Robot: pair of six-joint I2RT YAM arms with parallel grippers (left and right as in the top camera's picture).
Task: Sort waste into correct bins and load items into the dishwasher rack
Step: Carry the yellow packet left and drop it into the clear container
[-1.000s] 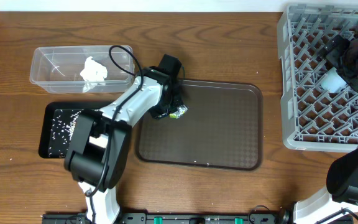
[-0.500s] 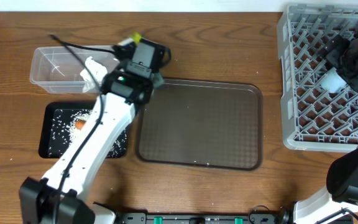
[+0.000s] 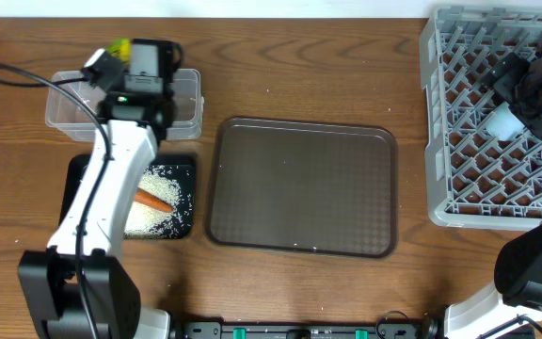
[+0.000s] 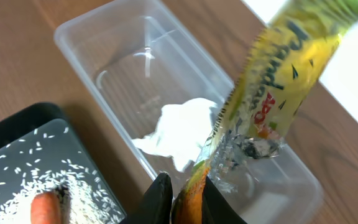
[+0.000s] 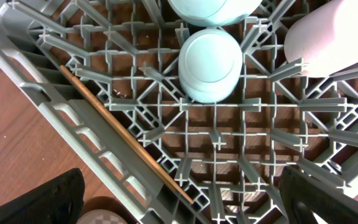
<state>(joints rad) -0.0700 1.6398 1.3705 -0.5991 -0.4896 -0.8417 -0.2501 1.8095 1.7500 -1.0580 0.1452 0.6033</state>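
Observation:
My left gripper (image 4: 185, 200) is shut on the bottom end of the yellow-green wrapper (image 4: 284, 68), which stands up above the clear tub (image 3: 184, 105). In the tub lies the crumpled white napkin (image 4: 179, 130). Beside it, the black tray (image 3: 75, 179) holds loose rice (image 3: 153, 221) and the orange carrot (image 3: 155, 201). My right gripper (image 5: 182, 208) hangs wide open over the grey dishwasher rack (image 3: 438, 113), with nothing between its fingers. In the rack I see a light-blue bowl (image 5: 210, 62), a white cup (image 5: 334, 37) and a wooden chopstick (image 5: 126, 130) along the wall.
The large brown serving tray (image 3: 299, 184) lies bare in the middle of the table, between the black tray and the rack. My left arm (image 3: 102, 207) reaches across the black tray. Wood tabletop (image 3: 299, 66) shows behind the serving tray.
My left arm has swung from the brown serving tray to above the clear tub, carrying the wrapper. The carrot and rice now show from under it. The right arm has not moved.

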